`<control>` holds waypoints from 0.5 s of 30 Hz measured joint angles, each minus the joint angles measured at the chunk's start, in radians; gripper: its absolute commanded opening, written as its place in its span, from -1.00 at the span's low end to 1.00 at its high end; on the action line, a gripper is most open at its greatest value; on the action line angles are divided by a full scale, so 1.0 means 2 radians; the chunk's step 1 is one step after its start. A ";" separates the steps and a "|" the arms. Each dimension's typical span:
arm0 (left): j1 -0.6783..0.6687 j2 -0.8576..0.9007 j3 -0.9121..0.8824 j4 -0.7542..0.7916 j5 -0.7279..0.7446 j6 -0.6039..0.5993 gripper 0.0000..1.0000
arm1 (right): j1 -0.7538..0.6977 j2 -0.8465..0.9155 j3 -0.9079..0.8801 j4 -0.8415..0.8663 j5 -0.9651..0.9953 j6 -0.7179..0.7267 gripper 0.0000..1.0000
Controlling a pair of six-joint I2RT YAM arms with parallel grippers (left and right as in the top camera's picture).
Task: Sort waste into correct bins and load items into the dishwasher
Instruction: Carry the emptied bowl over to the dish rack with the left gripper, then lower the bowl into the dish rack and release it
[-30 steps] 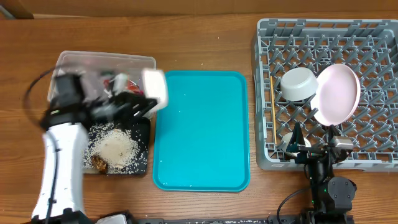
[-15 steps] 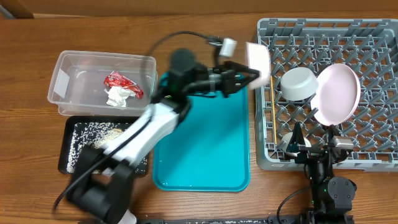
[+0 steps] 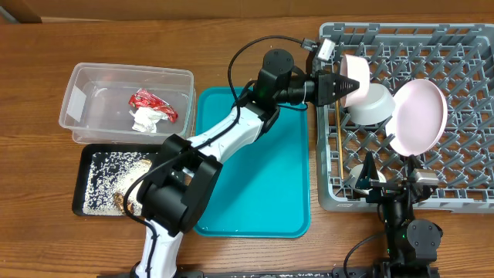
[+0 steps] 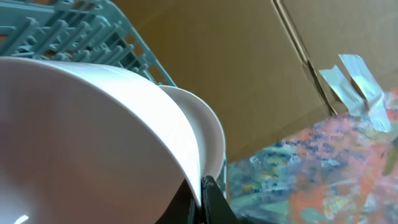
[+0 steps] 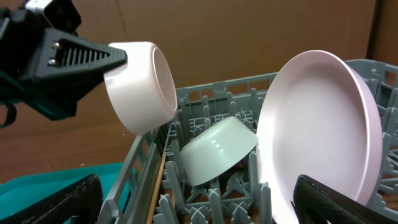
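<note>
My left gripper [image 3: 338,83] is shut on the rim of a small white bowl [image 3: 356,74], holding it tipped on its side over the left part of the grey dish rack [image 3: 463,46]. In the left wrist view the bowl [image 4: 87,143] fills the lower left of the frame and the gripper [image 4: 200,198] pinches its edge. A second pale bowl [image 3: 372,104] lies tilted among the pegs, just below the held bowl [image 5: 140,84]. A large pale pink plate [image 3: 417,116] stands on edge beside it. Chopsticks [image 3: 338,139] lie along the rack's left side. My right gripper [image 5: 199,208] is open, low at the rack's front.
The clear tub [image 3: 85,85] holds a red wrapper [image 3: 152,100] and a white tissue [image 3: 144,120]. The black tray [image 3: 83,202] in front of it holds rice scraps. A teal tray [image 3: 255,185] lies between the bins and the rack, under my left arm.
My left arm swung right from over the black tray, across the teal tray, carrying the white bowl to the rack's left side. The right arm stayed put.
</note>
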 measured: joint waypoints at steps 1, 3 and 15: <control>0.000 0.004 0.000 0.000 -0.002 0.000 -0.92 | 0.000 0.000 0.000 0.000 0.000 0.000 1.00; 0.000 0.007 0.000 0.000 -0.004 0.000 -0.92 | 0.000 0.000 0.000 0.000 0.000 0.000 1.00; -0.002 0.013 0.002 0.010 -0.039 0.031 -0.92 | 0.000 0.000 0.000 0.000 0.000 0.000 1.00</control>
